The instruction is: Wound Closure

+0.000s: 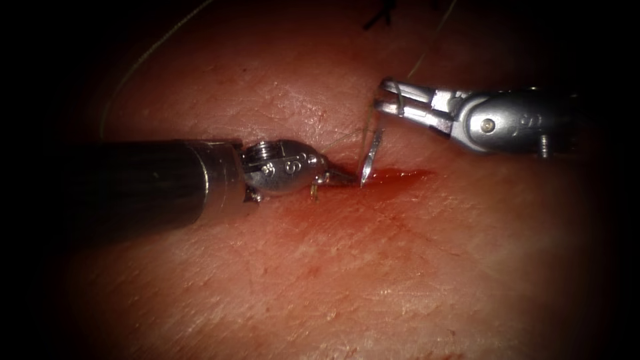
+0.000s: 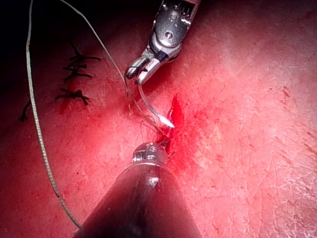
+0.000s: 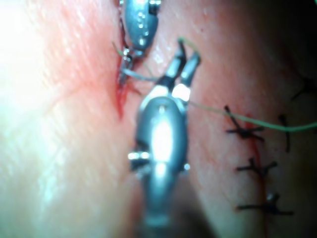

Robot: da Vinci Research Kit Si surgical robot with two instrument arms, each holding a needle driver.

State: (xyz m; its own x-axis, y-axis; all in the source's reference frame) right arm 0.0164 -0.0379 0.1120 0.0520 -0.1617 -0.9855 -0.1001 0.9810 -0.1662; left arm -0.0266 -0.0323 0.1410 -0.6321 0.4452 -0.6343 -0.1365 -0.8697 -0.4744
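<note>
Setting: surgical practice bench | evidence: tissue (image 1: 347, 267) with cut (image 1: 400, 176), stitches (image 3: 252, 168)

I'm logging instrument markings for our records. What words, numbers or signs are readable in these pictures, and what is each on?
"S" or "5", which one is unclear: stamped on the silver wrist of the left arm's tool, whose jaws sit at the red cut in the tissue.
Faint marks on the silver wrist of the right arm's tool: too blurred to read.
Nothing else bears text.
</note>
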